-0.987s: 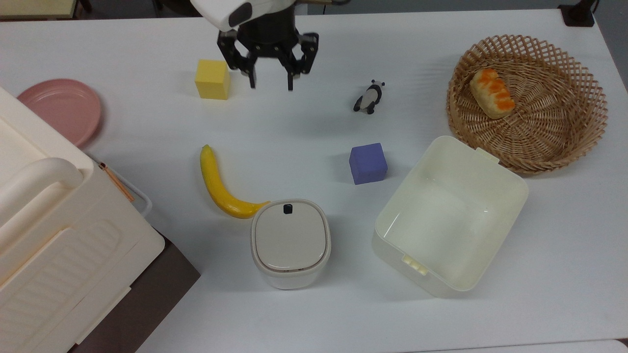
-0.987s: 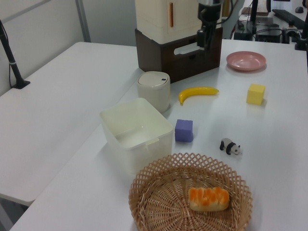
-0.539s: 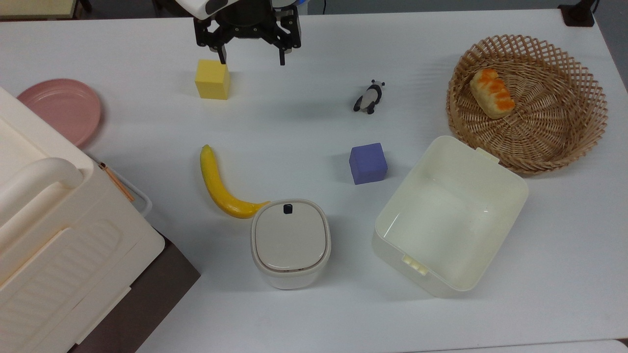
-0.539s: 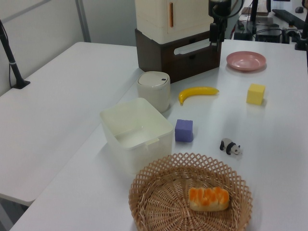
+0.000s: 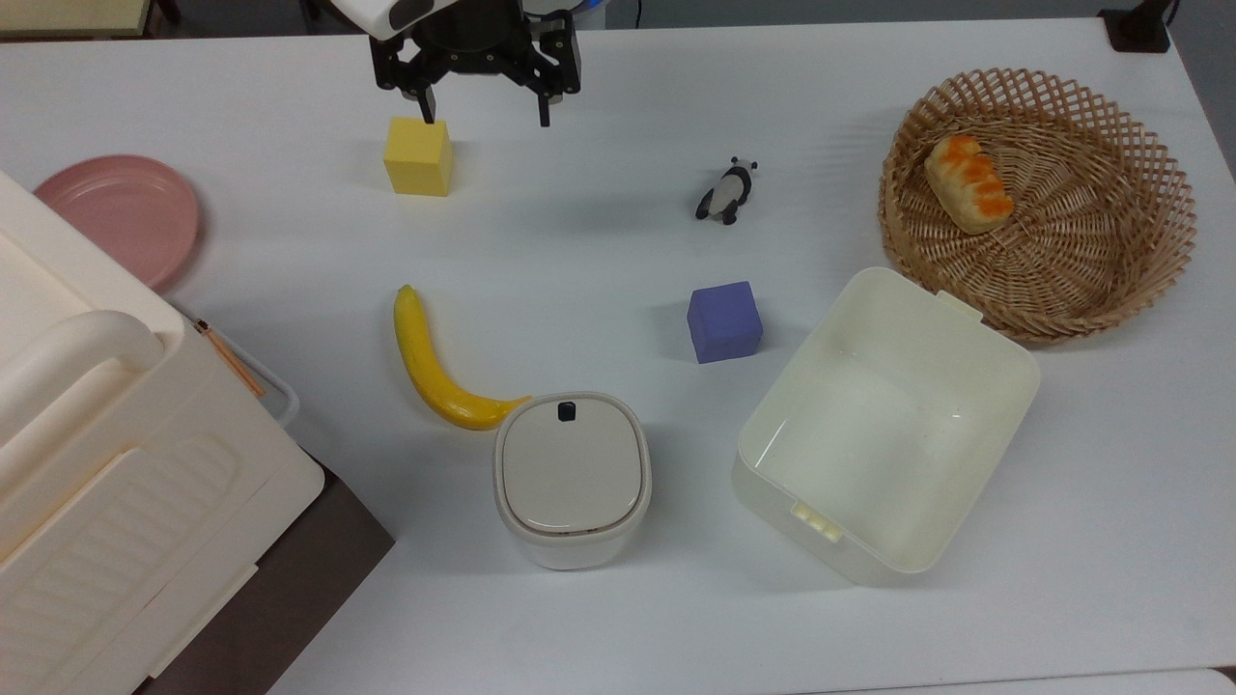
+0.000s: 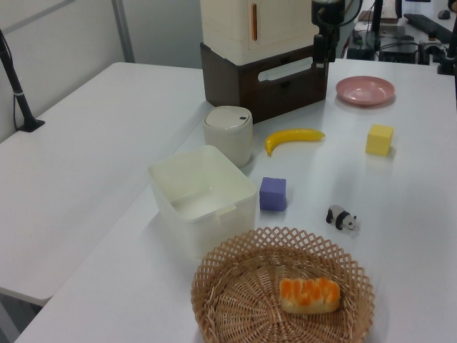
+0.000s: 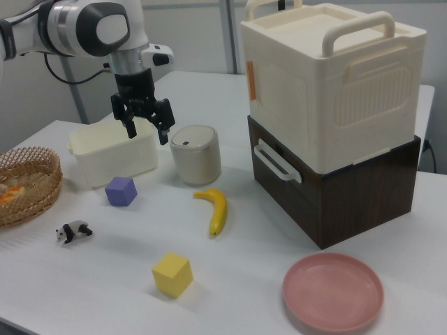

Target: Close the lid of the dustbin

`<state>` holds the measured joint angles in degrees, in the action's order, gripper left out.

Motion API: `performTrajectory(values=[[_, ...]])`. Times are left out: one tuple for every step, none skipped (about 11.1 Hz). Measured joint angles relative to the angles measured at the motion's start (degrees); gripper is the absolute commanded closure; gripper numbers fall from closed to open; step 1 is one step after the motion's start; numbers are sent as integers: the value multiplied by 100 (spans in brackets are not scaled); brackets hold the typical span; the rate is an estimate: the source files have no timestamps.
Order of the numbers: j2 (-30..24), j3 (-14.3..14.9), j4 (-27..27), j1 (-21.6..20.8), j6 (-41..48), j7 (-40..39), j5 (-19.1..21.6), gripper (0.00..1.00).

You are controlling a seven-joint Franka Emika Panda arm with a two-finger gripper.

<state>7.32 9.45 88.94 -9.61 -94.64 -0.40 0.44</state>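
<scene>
- Top view: straight down on table (image 5: 618, 241).
- Left view: low, from basket (image 6: 282, 286) end.
- Right view: opposite, plate (image 7: 333, 291) at 5 o'clock.
- Shared: dustbin (image 5: 572, 483), banana (image 6: 293, 137).

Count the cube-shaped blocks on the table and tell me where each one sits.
2. The yellow cube sits near the top view's upper left, just below the gripper. The purple cube sits mid-table, between the banana and the open cream tub.

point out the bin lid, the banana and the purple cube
lid (image 5: 570, 478), top view, middle of its flat top
banana (image 5: 417, 357), top view, middle of its curve
purple cube (image 5: 724, 319), top view, top face
</scene>
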Motion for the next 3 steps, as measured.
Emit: performTrajectory(values=[[-6,0,0,34,1,-2,0,0],[-13,0,0,59,1,-3,0,0],[-17,0,0,64,1,-3,0,0]])
